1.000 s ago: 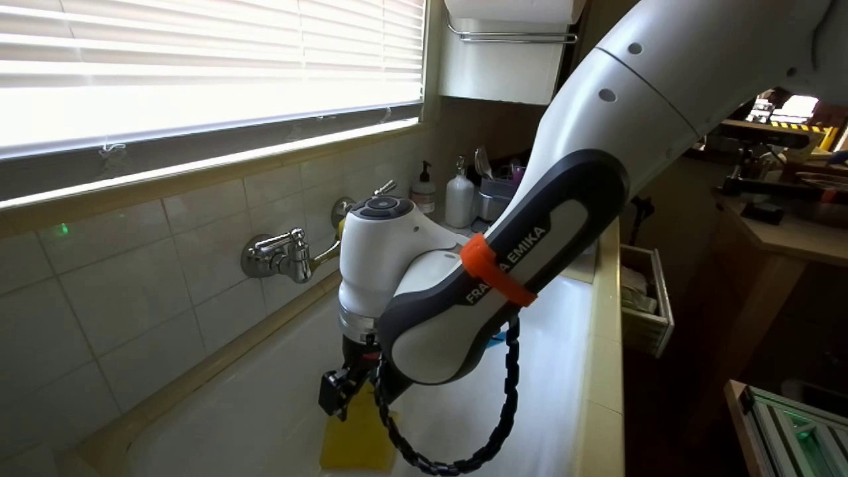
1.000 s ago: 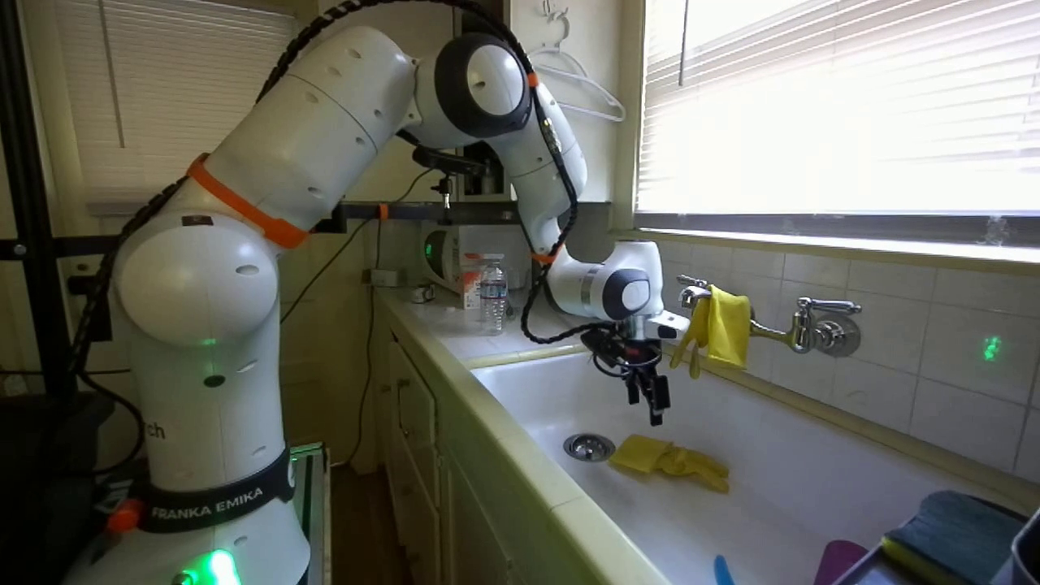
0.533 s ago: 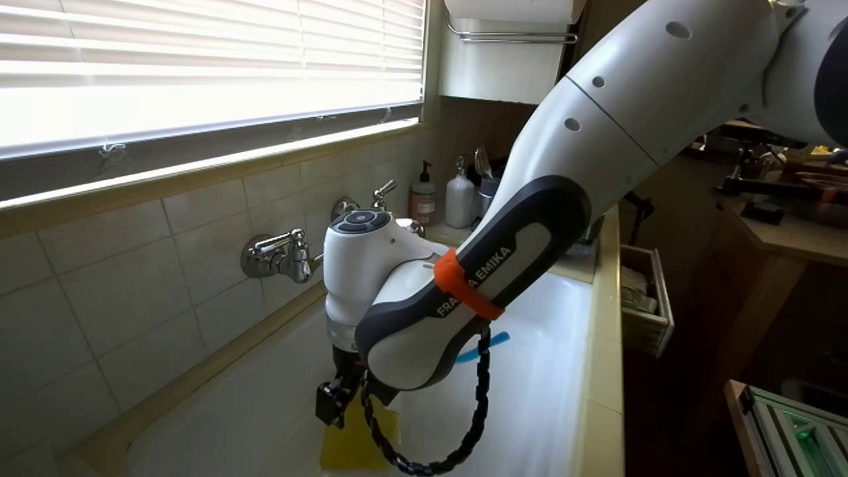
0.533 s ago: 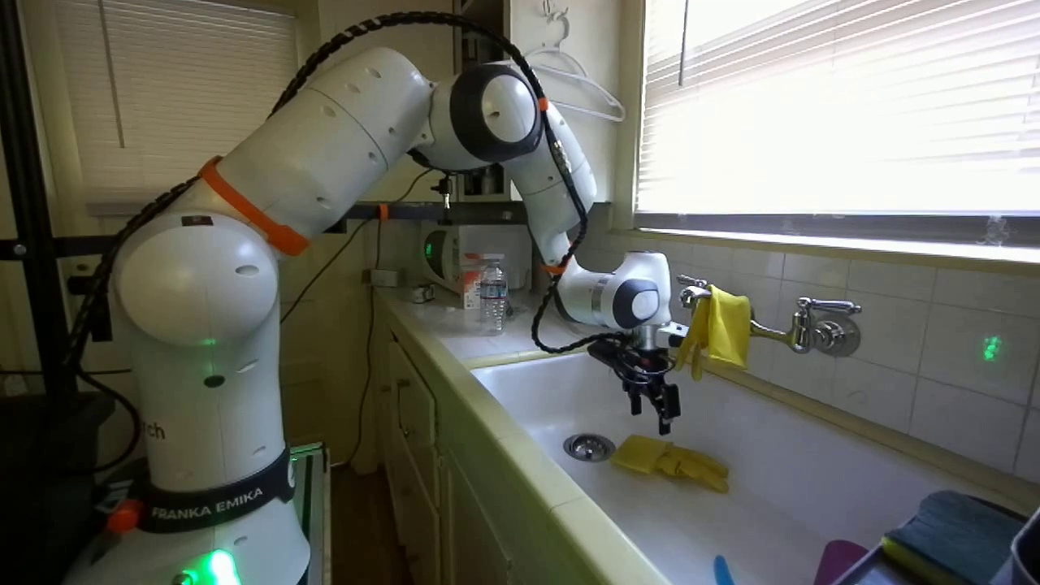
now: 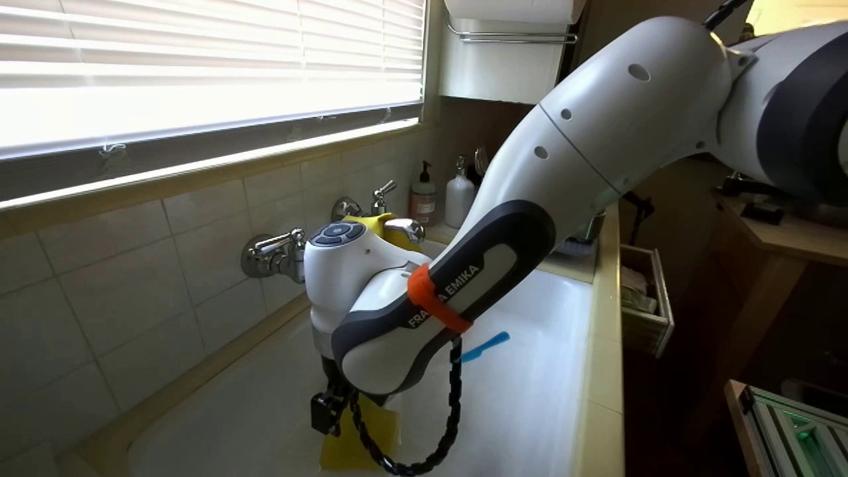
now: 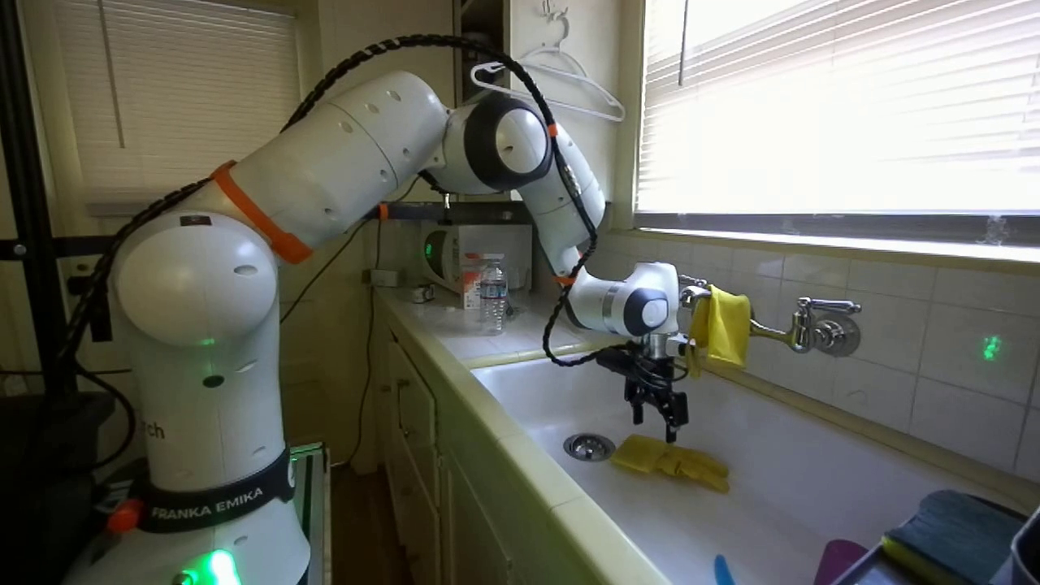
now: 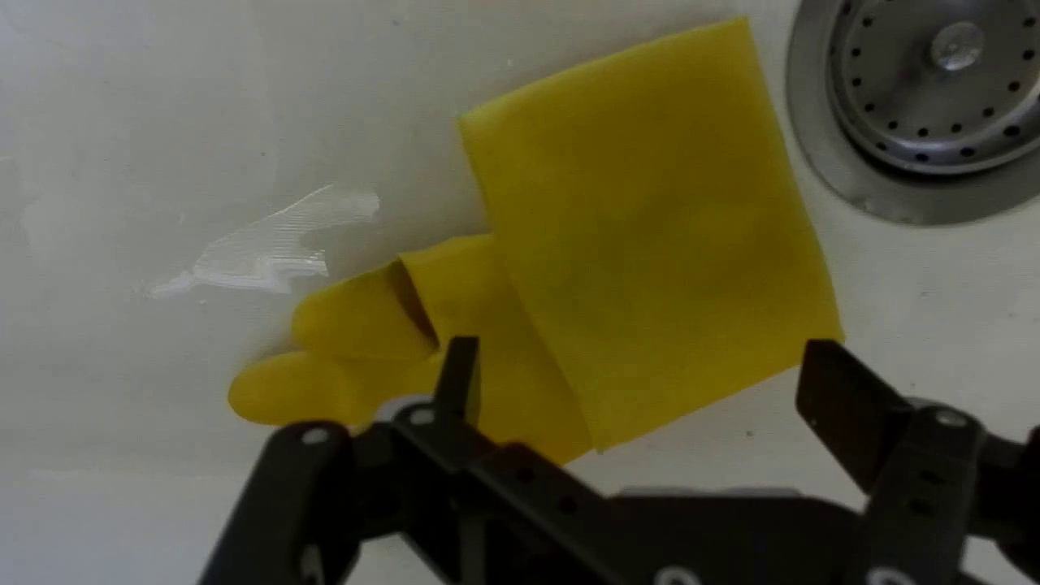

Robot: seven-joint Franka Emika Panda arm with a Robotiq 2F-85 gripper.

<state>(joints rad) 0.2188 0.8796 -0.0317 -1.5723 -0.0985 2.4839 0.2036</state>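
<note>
Left of the drain (image 7: 918,114) in the wrist view, a yellow glove (image 7: 650,211) lies under the wide-spread gripper (image 7: 640,345).

Two gloves (image 7: 650,244) (image 6: 721,329), one drain (image 6: 589,447) (two dispensers (image 5: 423,199) (image 5: 460,200))

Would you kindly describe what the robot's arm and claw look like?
The rounded arm is white with dark grey joint trim, "FRANKA EMIKA" lettering, orange straps and a black ribbed cable; the claw is black, angular and two-fingered.
</note>
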